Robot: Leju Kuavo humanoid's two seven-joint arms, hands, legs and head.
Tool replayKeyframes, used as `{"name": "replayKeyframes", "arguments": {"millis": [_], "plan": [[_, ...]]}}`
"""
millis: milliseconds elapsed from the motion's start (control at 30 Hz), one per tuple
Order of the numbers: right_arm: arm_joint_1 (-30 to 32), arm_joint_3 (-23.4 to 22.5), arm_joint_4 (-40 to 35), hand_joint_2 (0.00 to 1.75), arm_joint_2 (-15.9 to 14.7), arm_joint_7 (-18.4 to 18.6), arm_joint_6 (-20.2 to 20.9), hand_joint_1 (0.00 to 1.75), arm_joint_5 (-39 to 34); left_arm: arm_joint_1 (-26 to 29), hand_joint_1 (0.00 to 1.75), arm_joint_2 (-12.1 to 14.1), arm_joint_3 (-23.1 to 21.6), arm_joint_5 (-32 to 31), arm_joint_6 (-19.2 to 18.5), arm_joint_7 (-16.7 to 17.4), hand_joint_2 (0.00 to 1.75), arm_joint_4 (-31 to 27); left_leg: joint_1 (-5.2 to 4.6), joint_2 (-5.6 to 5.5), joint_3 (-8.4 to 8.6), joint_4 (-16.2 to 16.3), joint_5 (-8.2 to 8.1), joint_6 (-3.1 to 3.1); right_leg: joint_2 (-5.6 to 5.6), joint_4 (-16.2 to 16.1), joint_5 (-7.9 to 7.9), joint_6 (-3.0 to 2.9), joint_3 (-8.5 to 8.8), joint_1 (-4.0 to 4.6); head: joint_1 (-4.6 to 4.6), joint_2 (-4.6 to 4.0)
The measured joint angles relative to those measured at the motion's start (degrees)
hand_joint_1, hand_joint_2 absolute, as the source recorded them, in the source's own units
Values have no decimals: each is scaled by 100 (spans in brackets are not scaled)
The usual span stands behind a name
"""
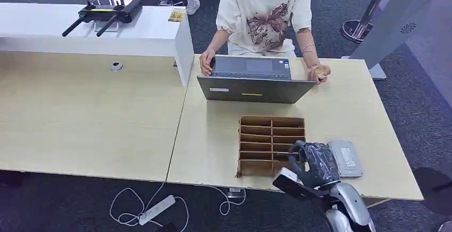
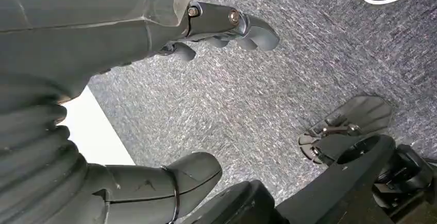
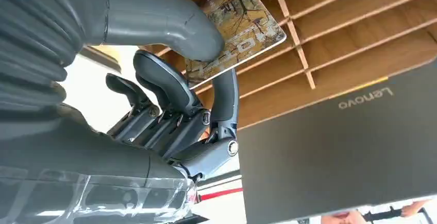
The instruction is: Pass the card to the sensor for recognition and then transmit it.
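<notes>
Robot: silver arm [image 1: 349,202] w/ rounded shell segments & a dark block at the wrist, right hand [image 3: 170,105] w/ grey ribbed cover, thick smooth grey thumb, darker fingers on metal links w/ round screws, left hand [image 2: 103,44] same grey, w/ brass-coloured screws at the knuckles.

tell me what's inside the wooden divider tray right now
The slots of the wooden divider tray away from the right hand look empty. That hand pinches a patterned card over the near right corner, hiding the slots beneath.
</notes>
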Motion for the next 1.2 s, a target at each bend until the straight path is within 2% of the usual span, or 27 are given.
{"name": "replayKeyframes", "arguments": {"millis": [533,633,667,1200], "plan": [[62,-282,-275,175,-28,-260,352,173,-623,-1,0,-2,18,-103,-9,-29,175,0,0,0,0,0,0,0,0,0,0,0,0,0,0,0],[62,-346,-308,175,-28,-347,481,175,-841,-1,0,-4,33,-118,-13,-29,175,-2,0,0,0,0,0,0,0,0,0,0,0,0,-2,0],[60,-367,-334,175,-28,-363,520,169,-898,-1,0,-4,37,-120,-17,-29,175,0,0,0,0,0,0,0,0,0,0,0,1,0,0,0],[61,-608,-595,175,-31,-730,1307,175,-2066,-8,0,-31,131,-221,-52,-29,175,-2,0,0,0,0,0,0,0,0,0,0,0,0,-2,0]]}}
